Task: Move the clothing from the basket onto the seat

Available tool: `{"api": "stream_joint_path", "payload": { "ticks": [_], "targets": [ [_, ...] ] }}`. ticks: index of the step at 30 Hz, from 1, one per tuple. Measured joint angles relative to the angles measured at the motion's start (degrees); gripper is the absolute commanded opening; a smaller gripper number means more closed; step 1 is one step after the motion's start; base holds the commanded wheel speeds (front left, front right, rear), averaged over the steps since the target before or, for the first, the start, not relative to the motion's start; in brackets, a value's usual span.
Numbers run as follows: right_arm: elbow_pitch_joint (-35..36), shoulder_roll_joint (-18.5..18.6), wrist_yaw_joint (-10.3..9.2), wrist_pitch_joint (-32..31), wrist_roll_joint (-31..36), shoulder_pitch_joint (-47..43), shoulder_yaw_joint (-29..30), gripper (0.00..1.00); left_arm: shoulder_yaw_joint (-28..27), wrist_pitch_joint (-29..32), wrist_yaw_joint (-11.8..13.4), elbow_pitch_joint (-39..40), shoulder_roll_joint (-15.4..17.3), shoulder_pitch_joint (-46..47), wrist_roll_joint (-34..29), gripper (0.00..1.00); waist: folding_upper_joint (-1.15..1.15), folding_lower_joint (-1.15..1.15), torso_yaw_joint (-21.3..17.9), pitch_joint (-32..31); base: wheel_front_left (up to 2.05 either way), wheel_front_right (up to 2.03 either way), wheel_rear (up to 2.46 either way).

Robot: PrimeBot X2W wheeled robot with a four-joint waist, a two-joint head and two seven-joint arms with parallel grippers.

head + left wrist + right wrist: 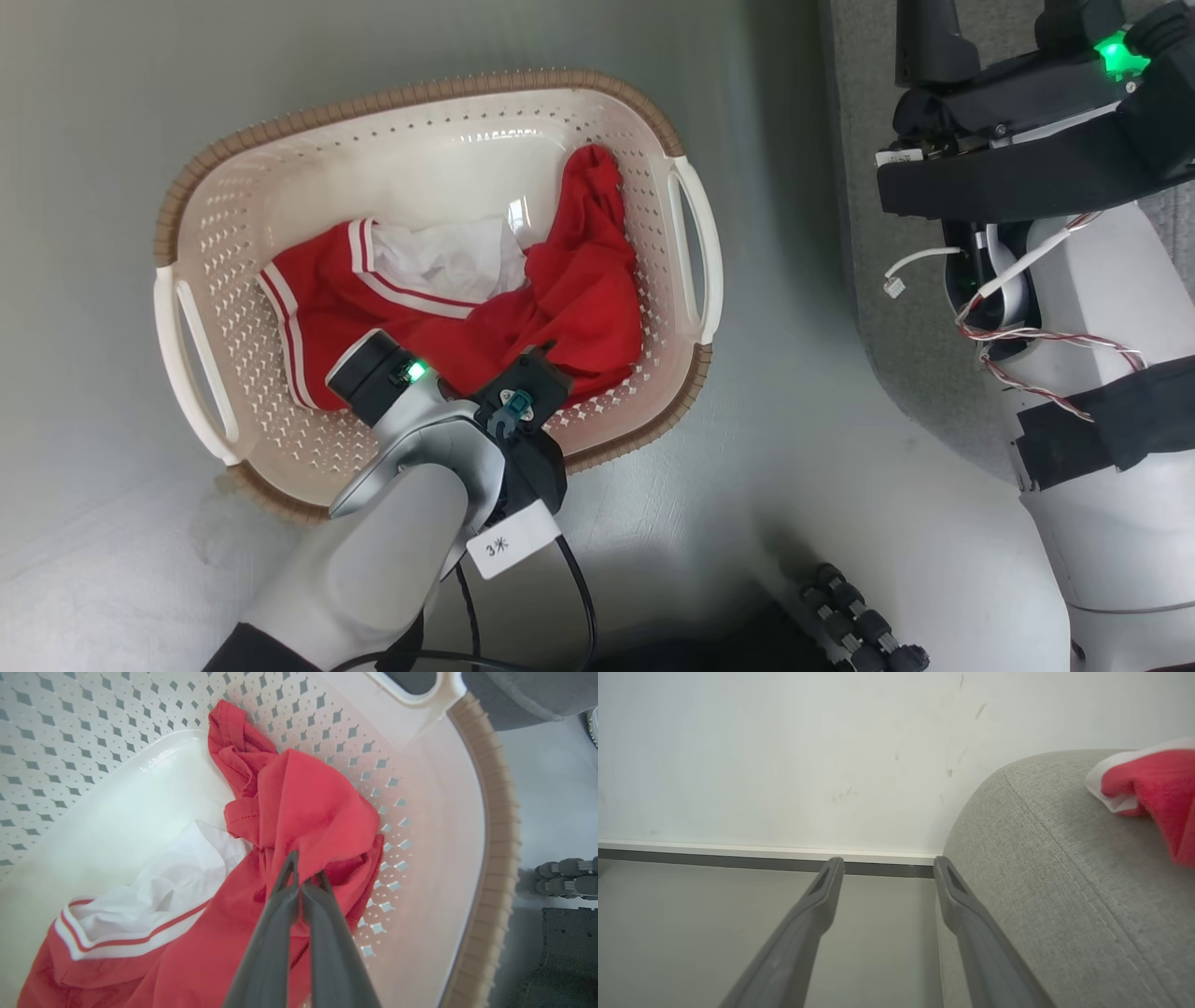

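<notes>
Head view: the basket stands on the pale floor, and the clothing lies crumpled across most of it, red fabric with a white-striped hem and a white lining turned up beside it. The left gripper reaches down over the near rim into the red heap, its fingers hidden by the wrist. The seat shows as a grey fabric edge to the right of the basket, near but not touching it.

Left wrist view: the two dark fingers are together, clamped on a raised fold of the red fabric close to the perforated wall. The pinch looks narrow, just a ridge of cloth, and the rest of the garment trails off toward the striped hem.

Right wrist view: the right gripper hangs with its fingers apart and holds nothing, just beside the seat's rounded corner. Another red garment with white trim lies on the seat cushion.

The step in hand looks like the lift. I would raise the fold straight up until the trailing hem clears the rim, since soft cloth may snag and drag a light basket along, then swing right over the seat before letting go. Go slowly, because so thin a pinch could slip
</notes>
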State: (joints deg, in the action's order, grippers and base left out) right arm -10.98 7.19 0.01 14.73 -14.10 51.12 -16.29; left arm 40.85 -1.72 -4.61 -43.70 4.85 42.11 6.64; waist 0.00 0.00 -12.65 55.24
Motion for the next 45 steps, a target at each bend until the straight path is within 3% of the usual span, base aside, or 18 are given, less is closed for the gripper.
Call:
{"api": "stream_joint_path", "payload": {
  "ticks": [19, 45],
  "targets": [
    [-6.92, -0.60, 1.60, -0.01, 0.12, -5.16, -0.46, 1.00, -0.44, -10.56, -0.01, -0.40, -1.53, -0.03, 3.03, 0.00, 0.00, 0.00, 2.33, -10.05, 0.00, 0.00, 0.00],
    [-11.93, -0.54, 1.85, -0.01, 0.00, -17.79, 2.05, 1.00, -3.86, -12.58, -0.52, 6.69, -2.19, -0.35, 7.83, 0.00, -0.01, 0.00, 11.52, -29.01, 0.00, 0.00, 0.00]
  ]
}}
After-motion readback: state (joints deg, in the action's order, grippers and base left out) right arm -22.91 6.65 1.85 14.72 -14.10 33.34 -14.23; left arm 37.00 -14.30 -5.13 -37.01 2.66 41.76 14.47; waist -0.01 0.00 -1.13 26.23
